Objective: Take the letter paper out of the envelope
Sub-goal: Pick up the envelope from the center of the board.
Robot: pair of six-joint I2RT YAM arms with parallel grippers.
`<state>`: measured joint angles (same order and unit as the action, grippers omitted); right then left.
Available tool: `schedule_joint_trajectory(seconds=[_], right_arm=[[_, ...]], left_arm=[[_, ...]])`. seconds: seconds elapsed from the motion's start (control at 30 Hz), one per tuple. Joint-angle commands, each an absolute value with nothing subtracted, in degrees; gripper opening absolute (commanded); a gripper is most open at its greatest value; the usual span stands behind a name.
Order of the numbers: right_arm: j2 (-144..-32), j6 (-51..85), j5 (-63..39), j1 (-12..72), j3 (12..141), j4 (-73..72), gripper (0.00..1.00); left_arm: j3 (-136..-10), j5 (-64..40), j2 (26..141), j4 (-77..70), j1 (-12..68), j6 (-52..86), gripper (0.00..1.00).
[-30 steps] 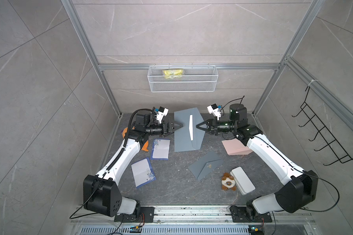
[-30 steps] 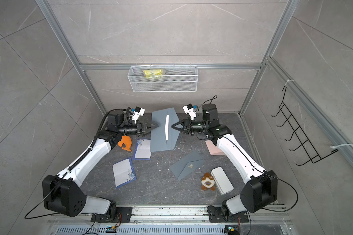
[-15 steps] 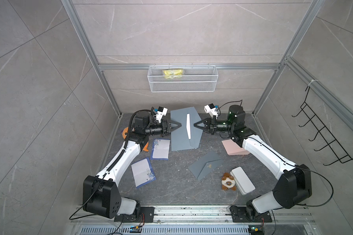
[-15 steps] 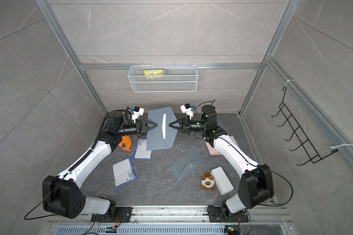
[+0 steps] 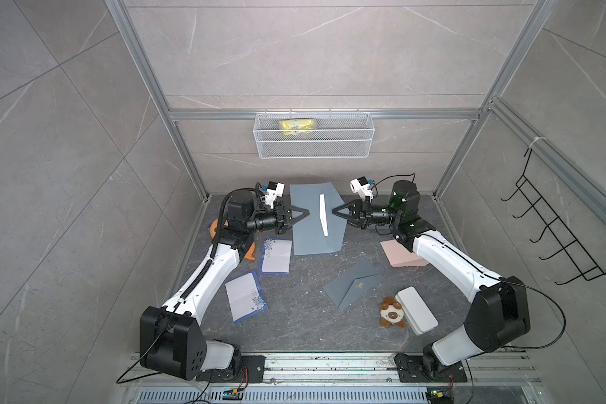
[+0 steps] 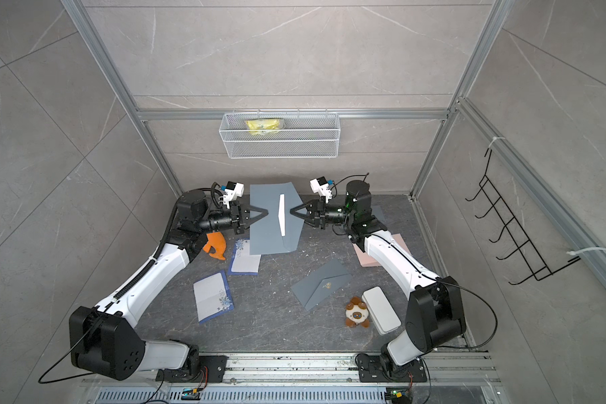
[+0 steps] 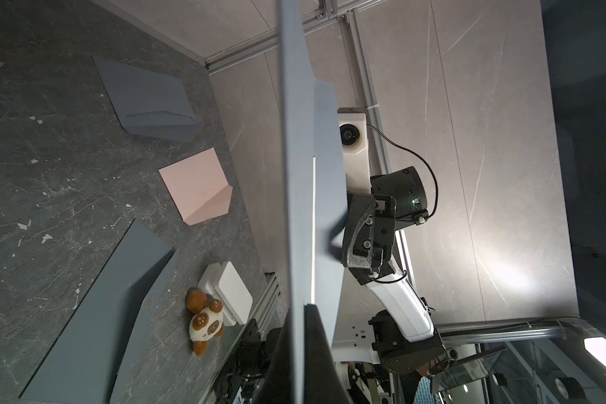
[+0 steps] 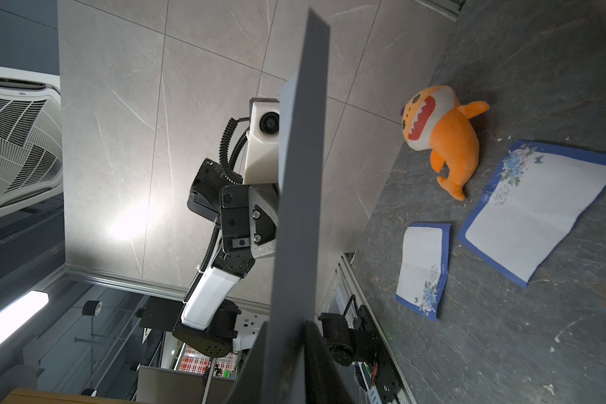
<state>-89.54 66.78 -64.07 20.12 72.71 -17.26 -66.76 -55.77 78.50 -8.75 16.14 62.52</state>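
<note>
The left gripper (image 5: 307, 212) has its jaws clenched on the left edge of the grey envelope (image 5: 308, 241). The envelope hangs in the air above the worktop (image 5: 294, 325), in the upper middle of both top views. Its flap (image 5: 333, 197) is spread toward the right of the frame. In the left wrist view the envelope (image 7: 296, 175) runs edge-on between the dark fingers (image 7: 317, 349).

The right gripper (image 5: 333, 211) meets the flap from the right of the frame and its tips touch it. I cannot tell whether its jaws are pinching the flap or have let go. The letter paper (image 5: 323, 217) shows as a narrow white strip standing at the envelope's open mouth, between the two grippers.

A second ago the left jaws stood wide at that same edge; now they are closed on it. The envelope has also drifted slightly toward the left of the frame.

The worktop is dark, marbled grey stone. At lower left lie an upper blue-bordered sheet (image 5: 276, 256) and a lower blue-bordered sheet (image 5: 245, 295). Beside the left arm is an orange plush (image 6: 216, 246). At lower centre is a spare slate envelope (image 5: 354, 288), and to its right a pink envelope (image 5: 401, 252). Near the bottom right, a brown plush (image 5: 392, 313) touches a white box (image 5: 417, 309).

Grey tiled walls in an aluminium frame close in the cell. The back wall carries a wire basket (image 5: 314, 150) holding a yellow packet (image 5: 296, 126). A black hook rack (image 5: 553, 231) hangs at the right of the frame.
</note>
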Motion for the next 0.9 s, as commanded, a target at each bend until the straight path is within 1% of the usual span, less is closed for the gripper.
schedule_joint_trajectory(seconds=[0.0, 0.33, 0.53, 0.63, 0.87], right_arm=[[-88.93, 67.23, -63.72, 19.55, 71.24, -20.52, 0.26], [-87.87, 68.39, -62.51, 19.32, 68.13, -22.93, 0.31], [-87.97, 73.81, -61.32, 19.44, 65.34, -30.95, 0.33], [-88.22, 75.72, -60.57, 20.34, 64.43, -33.85, 0.34], [-89.14, 76.1, -58.73, 22.49, 64.6, -34.98, 0.34]], left_arm=[[-70.25, -55.19, 78.48, -13.72, 16.44, 66.62, 0.0], [-72.08, -54.18, 80.08, -19.31, 16.44, 71.8, 0.0], [-73.21, -53.17, 81.6, -23.08, 16.44, 75.09, 0.0], [-74.49, -53.02, 82.56, -23.39, 16.64, 75.54, 0.0], [-76.28, -53.34, 84.54, -26.02, 17.49, 76.92, 0.0]])
